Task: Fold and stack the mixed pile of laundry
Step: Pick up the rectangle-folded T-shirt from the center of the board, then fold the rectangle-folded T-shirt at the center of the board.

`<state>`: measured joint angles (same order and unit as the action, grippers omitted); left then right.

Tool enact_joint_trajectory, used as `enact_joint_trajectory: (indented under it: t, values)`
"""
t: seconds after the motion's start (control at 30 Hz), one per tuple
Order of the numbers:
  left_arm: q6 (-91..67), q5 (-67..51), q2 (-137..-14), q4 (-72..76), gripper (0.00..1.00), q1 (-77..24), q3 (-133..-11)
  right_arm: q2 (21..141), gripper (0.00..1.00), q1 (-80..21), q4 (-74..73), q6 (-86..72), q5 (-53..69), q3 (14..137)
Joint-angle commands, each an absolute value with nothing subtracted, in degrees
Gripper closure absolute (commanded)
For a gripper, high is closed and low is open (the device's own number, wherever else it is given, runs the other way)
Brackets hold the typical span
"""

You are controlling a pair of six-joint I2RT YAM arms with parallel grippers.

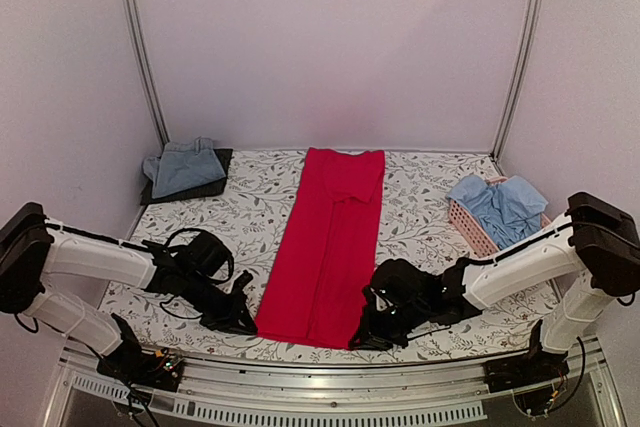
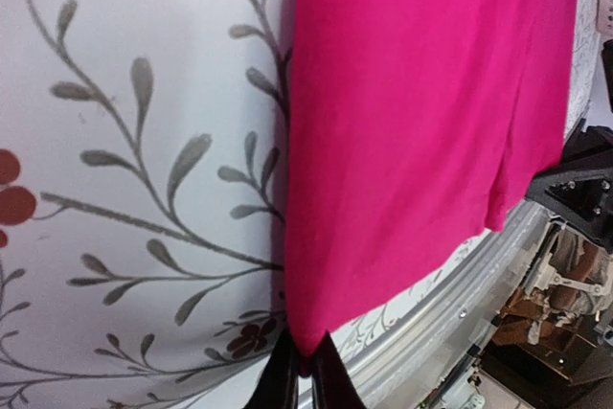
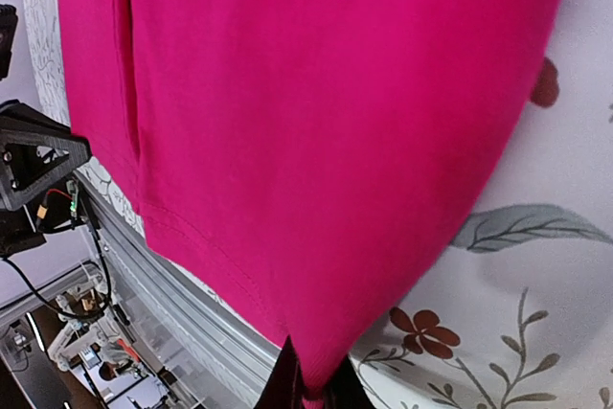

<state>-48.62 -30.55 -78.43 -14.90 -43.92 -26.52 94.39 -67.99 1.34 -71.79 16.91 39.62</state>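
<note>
A bright red garment [image 1: 328, 243] lies folded into a long strip down the middle of the floral tablecloth [image 1: 250, 217]. My left gripper [image 1: 248, 323] is shut on its near left corner; in the left wrist view the red garment [image 2: 421, 122] narrows to a point between the dark fingers [image 2: 280, 382]. My right gripper [image 1: 368, 339] is shut on the near right corner, and the red cloth [image 3: 316, 122] bunches between its fingertips [image 3: 287, 380]. A light blue shirt [image 1: 500, 205] lies heaped in the pink basket [image 1: 470, 229] at the right.
A folded grey-blue garment [image 1: 185, 165] rests on a dark one at the back left corner. The table's metal front rail [image 1: 320, 382] runs just below both grippers. White walls and two upright poles enclose the back.
</note>
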Motion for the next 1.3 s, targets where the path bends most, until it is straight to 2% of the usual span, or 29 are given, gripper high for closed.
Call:
enact_joint_trajectory:
  t: [0.0, 0.27, 0.47, 0.6, 0.77, 1.03, 1.27]
  values:
    - [-47.44, -29.74, -77.38, -15.95, 1.00, -43.87, -26.52, 95.08, 0.99, -69.22, 3.23, -71.51, 17.15, 39.04]
    - [-50.74, -33.69, -68.64, -18.37, 1.00, -47.53, -25.19, 90.50, 1.00, -73.06, 2.89, -71.94, 16.84, 39.70]
    - [-49.29, -32.99, -66.57, -21.75, 1.00, -44.23, -31.36, 86.00, 1.00, -69.61, 0.48, -70.75, 14.94, 40.26]
    - [-45.35, -33.76, -72.98, -22.11, 1.00, -40.62, -38.06, 82.94, 1.00, -63.72, 0.09, -68.13, 15.52, 40.85]
    - [-39.16, -35.23, -84.06, -23.17, 1.00, -35.12, -48.47, 85.96, 1.00, -55.26, -2.56, -60.70, 19.77, 45.69]
    - [-32.05, -38.26, -102.97, -27.62, 1.00, -25.76, -69.69, 95.75, 1.00, -41.19, -3.67, -50.74, 25.76, 54.27]
    - [-29.07, -40.98, -119.21, -31.26, 1.00, -22.39, -87.82, 106.77, 1.00, -32.10, -6.03, -43.26, 30.52, 65.68]
